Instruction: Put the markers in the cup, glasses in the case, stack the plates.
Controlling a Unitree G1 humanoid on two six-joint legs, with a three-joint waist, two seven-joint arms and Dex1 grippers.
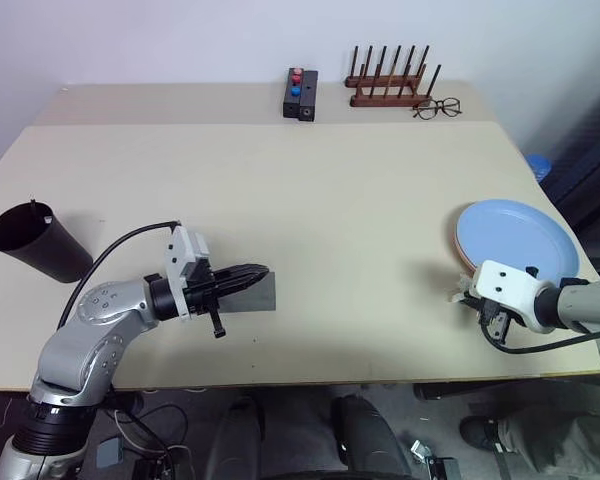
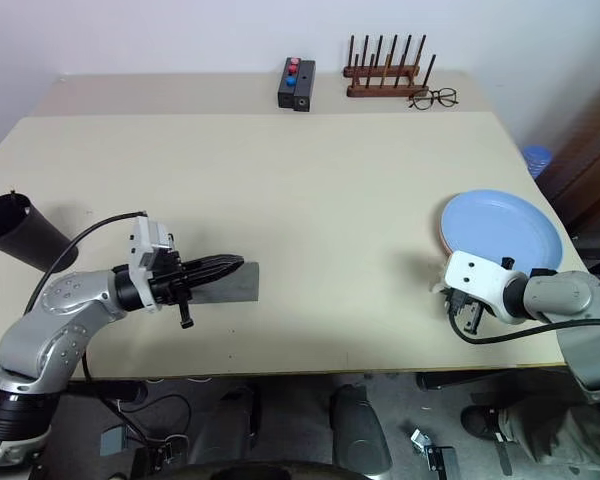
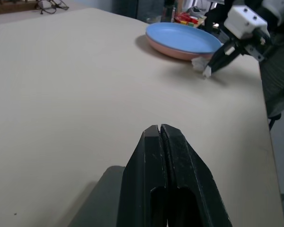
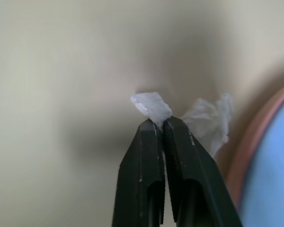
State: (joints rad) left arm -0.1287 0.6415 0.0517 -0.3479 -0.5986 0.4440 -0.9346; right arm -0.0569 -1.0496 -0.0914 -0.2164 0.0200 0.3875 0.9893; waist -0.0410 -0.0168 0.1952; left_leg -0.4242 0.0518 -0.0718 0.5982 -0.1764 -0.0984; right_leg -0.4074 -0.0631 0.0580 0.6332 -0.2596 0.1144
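Note:
The light blue plate (image 1: 517, 238) lies on the pink plate (image 3: 166, 49) at the table's right edge. Just left of them, my right gripper (image 4: 160, 124) is shut on a small white crumpled scrap (image 4: 151, 106), low over the table. My left gripper (image 1: 263, 271) is shut and empty, its fingers level over the grey case (image 1: 252, 295), which lies flat near the front left. The black cup (image 1: 38, 243) stands at the far left, and a thin dark tip pokes above its rim. The markers are hidden from me.
At the back stand a small black box with red and blue buttons (image 1: 300, 93) and a wooden peg rack (image 1: 390, 85). Thin wire-framed eyeglasses (image 1: 438, 108) lie beside the rack. The table's front edge runs close under both arms.

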